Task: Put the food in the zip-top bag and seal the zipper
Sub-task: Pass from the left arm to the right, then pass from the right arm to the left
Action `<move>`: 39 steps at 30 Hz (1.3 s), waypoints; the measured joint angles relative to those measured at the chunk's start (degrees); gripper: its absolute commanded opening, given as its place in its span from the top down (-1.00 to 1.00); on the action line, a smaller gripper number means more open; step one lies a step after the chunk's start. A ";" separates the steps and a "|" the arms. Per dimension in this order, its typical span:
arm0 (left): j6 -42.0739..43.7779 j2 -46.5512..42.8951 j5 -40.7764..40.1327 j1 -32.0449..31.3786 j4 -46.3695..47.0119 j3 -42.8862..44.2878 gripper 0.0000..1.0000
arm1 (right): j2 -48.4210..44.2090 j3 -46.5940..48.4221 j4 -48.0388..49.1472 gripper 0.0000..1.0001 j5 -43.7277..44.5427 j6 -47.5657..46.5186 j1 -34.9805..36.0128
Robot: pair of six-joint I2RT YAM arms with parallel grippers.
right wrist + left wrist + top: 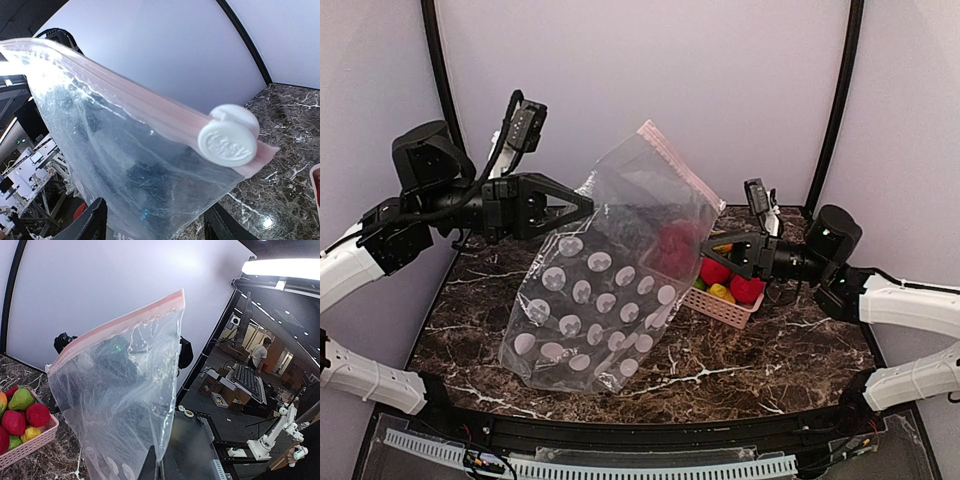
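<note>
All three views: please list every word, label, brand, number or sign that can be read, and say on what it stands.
On the white round slider of the zipper: raised script, too blurred to read.
On the zip-top bag: a printed pattern only, no letters.
Elsewhere: no text can be read in any view.

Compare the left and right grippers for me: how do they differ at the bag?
The left gripper is shut, pinching the zip-top bag's side edge; the right gripper has its jaws spread and clamps nothing. The left gripper sits high, holding the bag up; the right gripper is lower, beside the basket, near the white slider. Both point inward at the bag.
</note>
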 measured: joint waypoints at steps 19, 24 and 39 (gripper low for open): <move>4.59 -7.28 -19.47 0.00 -9.99 -4.92 -0.57 | -7.08 1.55 -10.62 1.00 3.61 -6.78 -0.24; 8.20 -10.69 -35.56 0.00 -22.25 -1.92 -0.78 | -9.97 8.11 -27.61 1.00 6.91 -16.24 -0.24; 16.09 15.56 -33.24 -0.74 -33.48 25.35 -0.97 | -2.56 16.37 -51.17 1.00 15.23 -30.99 7.54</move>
